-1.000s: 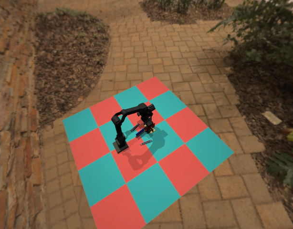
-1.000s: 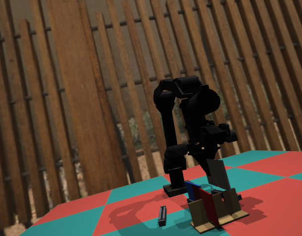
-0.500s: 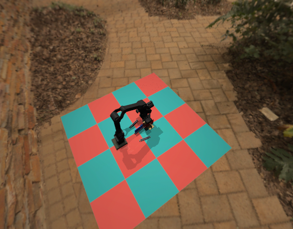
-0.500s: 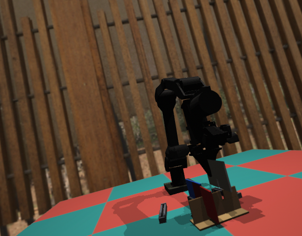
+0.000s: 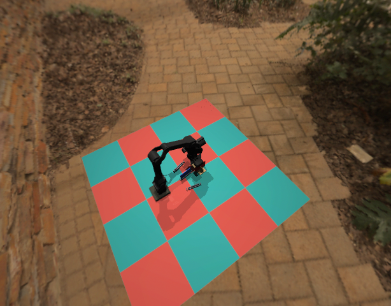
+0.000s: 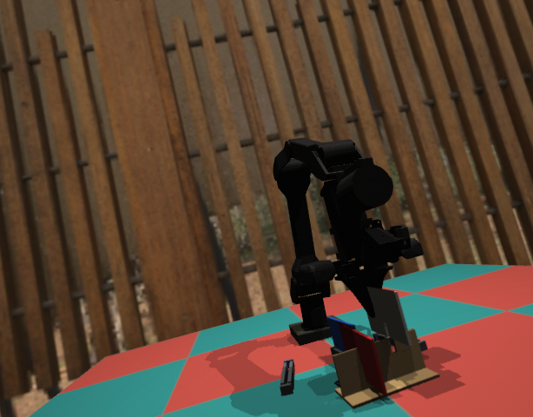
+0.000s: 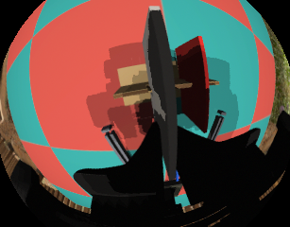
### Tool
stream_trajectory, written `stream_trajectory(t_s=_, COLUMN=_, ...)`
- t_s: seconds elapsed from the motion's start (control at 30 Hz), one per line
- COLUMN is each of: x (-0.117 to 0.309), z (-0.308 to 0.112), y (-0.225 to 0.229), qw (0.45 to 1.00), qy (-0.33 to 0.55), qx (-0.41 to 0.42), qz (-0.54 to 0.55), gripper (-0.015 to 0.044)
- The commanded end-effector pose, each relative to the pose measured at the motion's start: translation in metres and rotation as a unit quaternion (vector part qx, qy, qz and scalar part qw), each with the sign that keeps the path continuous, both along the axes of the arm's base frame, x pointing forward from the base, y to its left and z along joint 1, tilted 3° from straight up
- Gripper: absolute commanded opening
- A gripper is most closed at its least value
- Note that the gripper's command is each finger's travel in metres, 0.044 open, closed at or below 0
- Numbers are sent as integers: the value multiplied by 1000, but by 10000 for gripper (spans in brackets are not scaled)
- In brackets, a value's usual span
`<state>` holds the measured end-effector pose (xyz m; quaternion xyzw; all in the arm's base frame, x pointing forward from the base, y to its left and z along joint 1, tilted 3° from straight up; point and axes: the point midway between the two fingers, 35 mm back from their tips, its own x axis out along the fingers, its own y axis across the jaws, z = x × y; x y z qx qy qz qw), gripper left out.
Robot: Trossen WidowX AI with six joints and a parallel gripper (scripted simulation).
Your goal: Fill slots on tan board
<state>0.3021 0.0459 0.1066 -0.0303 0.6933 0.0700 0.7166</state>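
In the exterior view, a slim dark slotted holder (image 5: 193,187) (image 6: 286,377) (image 7: 217,125) lies at the left on the checkered surface (image 5: 202,260) (image 6: 240,354) (image 7: 78,80), well apart from the boards. Right of it and farther back stands the black arm's base (image 5: 155,198) (image 6: 298,341). Next comes the blue board (image 5: 184,174) (image 6: 336,334) (image 7: 178,176), upright behind the red board, its lower part hidden.

The red board (image 6: 365,359) (image 7: 196,85) stands upright and crosswise in the standing tan board (image 5: 202,170) (image 6: 381,354) (image 7: 126,91), reaching down near its pale foot. Farther right, the gripper (image 5: 197,162) (image 6: 373,307) (image 7: 159,125) points downward, its fingers clamped on the gray board (image 6: 390,314) (image 7: 161,85). That board is held nearly upright, leaning slightly in the exterior view, and crosswise to the tan board. Its lower edge overlaps the tan board's upper part in that view, close to a slot; whether notch and slot have met, I cannot tell. The gray board is not seated as low as the red one. At the far right, behind the tan board, another dark holder (image 5: 179,166) (image 6: 423,345) (image 7: 115,144) is mostly hidden.
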Motion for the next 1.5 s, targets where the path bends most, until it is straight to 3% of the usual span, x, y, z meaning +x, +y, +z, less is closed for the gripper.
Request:
stream_trajectory(t_s=0.0, x=-1, z=-4, y=1, qw=1000, qy=3, qx=1, qz=0, gripper=0)
stream_trajectory(t_s=1.47, x=0, z=-26, y=2, qw=1000, qy=3, qx=1, qz=0, gripper=0)
